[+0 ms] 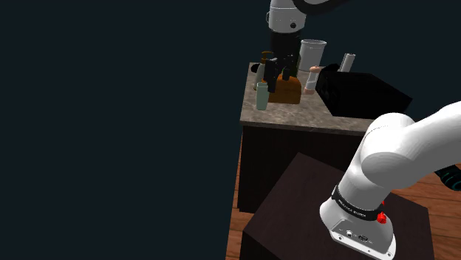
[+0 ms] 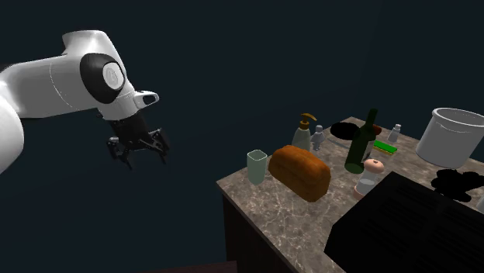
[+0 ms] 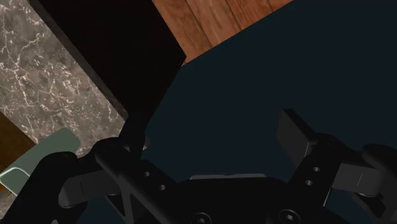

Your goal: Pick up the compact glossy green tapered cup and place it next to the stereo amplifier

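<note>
One pale-green cup (image 2: 257, 166) stands well apart fr. tool (image 2: 142, 153).

No legible text or labels

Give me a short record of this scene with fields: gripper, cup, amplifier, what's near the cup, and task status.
gripper: open, holding nothing, in the air beyond the tabletop's corner
cup: pale green, upright, at the tabletop's corner, apart from the gripper
amplifier: black box on the same tabletop
near the cup: brown loaf, lying between cup and amplifier
task status: cup not yet picked up
</note>
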